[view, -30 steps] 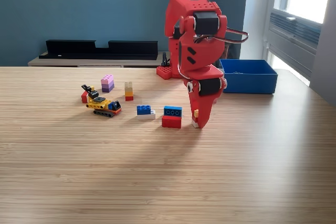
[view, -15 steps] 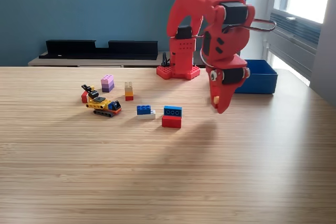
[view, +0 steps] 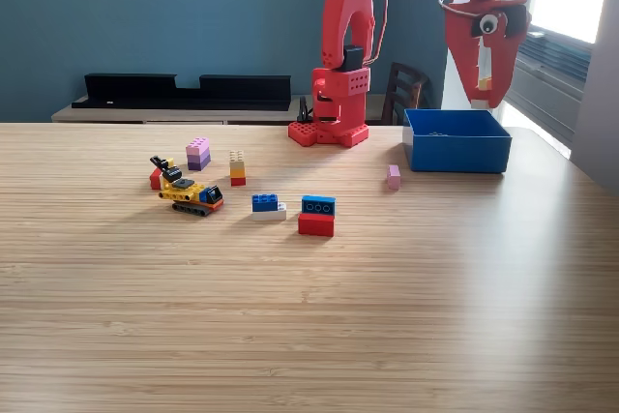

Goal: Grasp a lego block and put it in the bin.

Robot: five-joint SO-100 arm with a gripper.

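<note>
My red gripper [view: 486, 92] hangs in the air above the right part of the blue bin [view: 455, 150], which stands at the exterior view's right. It is shut on a small yellow and white lego block [view: 485, 81] that peeks out between the fingers. A small pink block [view: 394, 176] lies on the table just left of the bin. Near the middle of the table sit a blue-on-red block [view: 316, 217] and a blue-on-white block [view: 268, 205].
Further left stand a yellow toy digger [view: 190, 193], a pink and purple stack [view: 198, 152] and a yellow-orange-red stack [view: 237, 168]. The arm's red base [view: 330, 129] is bolted behind the blocks. A black shelf [view: 184, 91] runs along the back wall.
The arm has lifted from table height beside the blue-on-red block and swung up and to the right, carrying the small block over the bin. The pink block, hidden before, now shows.
</note>
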